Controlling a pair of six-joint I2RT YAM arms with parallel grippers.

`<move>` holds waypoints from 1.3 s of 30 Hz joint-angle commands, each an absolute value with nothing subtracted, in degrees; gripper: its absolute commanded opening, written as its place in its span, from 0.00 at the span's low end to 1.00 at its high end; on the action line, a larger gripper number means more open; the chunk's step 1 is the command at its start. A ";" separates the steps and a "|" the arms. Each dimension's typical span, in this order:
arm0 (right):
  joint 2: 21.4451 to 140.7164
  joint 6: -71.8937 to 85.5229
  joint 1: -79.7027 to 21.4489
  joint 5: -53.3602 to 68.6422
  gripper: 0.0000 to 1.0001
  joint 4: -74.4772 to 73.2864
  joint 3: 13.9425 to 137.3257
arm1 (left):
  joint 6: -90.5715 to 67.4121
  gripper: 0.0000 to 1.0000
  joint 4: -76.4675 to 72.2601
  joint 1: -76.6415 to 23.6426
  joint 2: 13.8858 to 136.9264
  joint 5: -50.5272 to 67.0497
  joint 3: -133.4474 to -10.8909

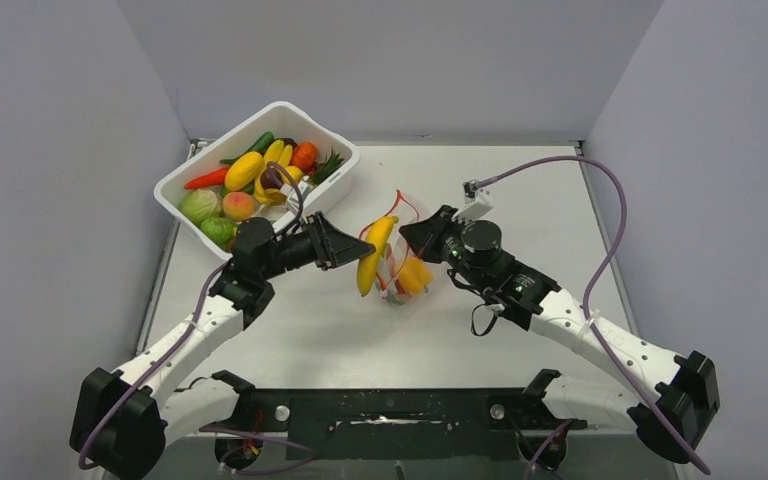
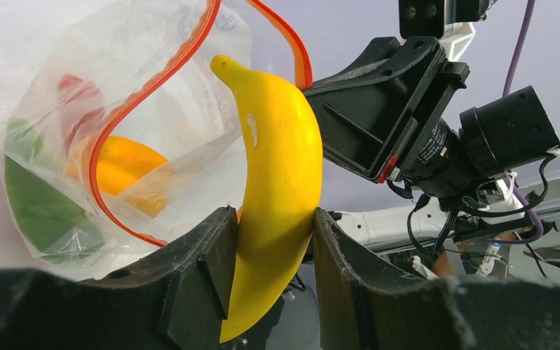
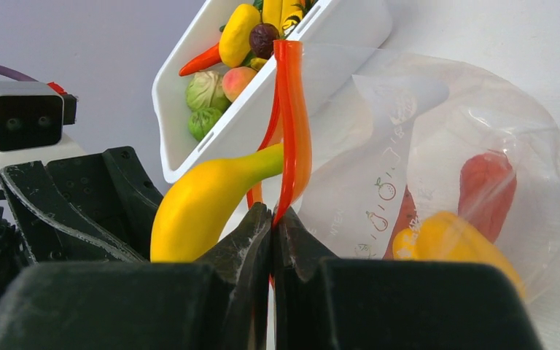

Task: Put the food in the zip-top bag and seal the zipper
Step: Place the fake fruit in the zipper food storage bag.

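Our left gripper point(image 2: 273, 222) clenched one banana point(image 2: 281, 160). Our right gripper point(image 3: 273, 219) pinched the zipper point(image 3: 289, 109) of one zip-top bag point(image 3: 437, 124) holding three pieces point(image 2: 117, 166).

The left hand point(image 2: 275, 230) is covering both flanks of the banana point(image 2: 281, 160), and the fruit's lower tip is sinking into shadow. Cloudy plastic of the bag point(image 2: 160, 65) is blurring the red, green and orange pieces point(image 2: 120, 171) inside beyond naming. The right hand point(image 3: 272, 222) is hiding the lower run of the red strip point(image 3: 292, 109) and the banana's thick end, while that view's top edge is cutting off the tub point(image 3: 226, 144).
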State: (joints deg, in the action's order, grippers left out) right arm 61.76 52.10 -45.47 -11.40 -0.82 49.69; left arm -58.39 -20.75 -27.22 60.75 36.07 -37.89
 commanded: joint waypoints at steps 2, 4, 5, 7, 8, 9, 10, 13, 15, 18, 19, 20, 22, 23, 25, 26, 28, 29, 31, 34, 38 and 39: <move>60.70 51.84 -45.79 -11.37 0.00 4.79 49.90 | -59.41 0.18 -27.06 -27.59 62.35 37.79 -38.36; 61.25 51.38 -45.77 -9.99 0.00 5.12 50.21 | -59.31 0.18 -26.71 -27.60 63.01 37.43 -38.64; 61.52 51.24 -45.87 -9.30 0.00 5.22 50.45 | -59.04 0.18 -26.29 -27.60 63.28 37.09 -38.90; 61.91 50.86 -45.94 -7.86 0.00 5.45 50.62 | -58.56 0.18 -24.72 -27.55 63.92 36.21 -39.86; 62.14 50.73 -45.89 -7.23 0.00 5.69 50.62 | -58.34 0.18 -23.62 -27.59 64.24 35.76 -40.69; 62.47 50.57 -45.86 -6.54 0.00 5.83 50.70 | -58.12 0.18 -22.37 -27.60 64.66 35.28 -41.55; 62.69 50.39 -45.88 -5.85 0.00 5.93 50.78 | -57.80 0.18 -20.51 -27.60 65.07 34.54 -42.74; 63.53 49.65 -46.17 -3.70 0.00 6.86 51.05 | -55.04 0.18 -13.66 -27.68 66.03 32.00 -46.71; 64.22 49.26 -46.45 -2.69 0.00 7.40 51.34 | -54.08 0.18 -10.29 -27.69 66.57 30.42 -48.78; 65.56 48.44 -46.98 -1.42 0.00 6.90 52.35 | -54.60 0.18 -8.88 -27.69 67.15 29.66 -50.23; 65.98 48.17 -47.14 -0.99 0.00 6.74 52.71 | -55.15 0.18 -8.37 -27.69 67.40 29.13 -50.45; 66.27 48.02 -47.31 -0.73 0.00 6.63 52.99 | -55.53 0.17 -7.59 -27.69 67.67 28.36 -50.74; 66.53 47.99 -47.77 -0.60 0.00 6.64 53.26 | -55.80 0.17 -5.49 -27.69 68.42 27.17 -51.28; 66.49 48.03 -47.91 -0.78 0.00 6.81 53.26 | -55.82 0.16 -4.69 -27.69 68.80 27.08 -51.47; 66.37 48.07 -47.98 -1.15 0.00 6.85 53.18 | -55.87 0.16 -4.15 -27.69 69.31 25.64 -51.30; 66.17 48.08 -47.92 -1.37 0.00 6.83 53.10 | -55.96 0.16 -4.13 -27.67 69.42 25.24 -51.06; 65.73 48.08 -47.99 -2.17 0.00 6.64 52.88 | -55.99 0.16 -3.71 -27.69 69.50 23.78 -50.86; 65.46 48.08 -47.97 -2.51 0.00 6.74 52.72 | -55.95 0.16 -3.40 -27.69 69.52 23.21 -50.81; 65.06 48.12 -47.99 -3.10 0.00 6.89 52.44 | -55.89 0.16 -3.17 -27.69 69.82 22.70 -50.80; 65.03 48.04 -47.99 -3.09 0.00 6.96 52.38 | -56.21 0.20 -3.81 -27.69 70.26 22.74 -50.66; 65.13 48.03 -47.97 -2.99 0.00 6.85 52.13 | -57.73 0.38 -7.75 -27.66 69.72 24.23 -49.41; 65.09 47.99 -47.99 -3.07 0.00 6.88 52.05 | -58.54 0.42 -9.73 -27.68 69.37 24.81 -48.80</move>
State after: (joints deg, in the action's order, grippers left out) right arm 66.65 48.58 -47.68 -2.52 2.96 50.26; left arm -56.77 -2.35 -27.66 70.30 24.32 -48.66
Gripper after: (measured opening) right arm 0.031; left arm 0.385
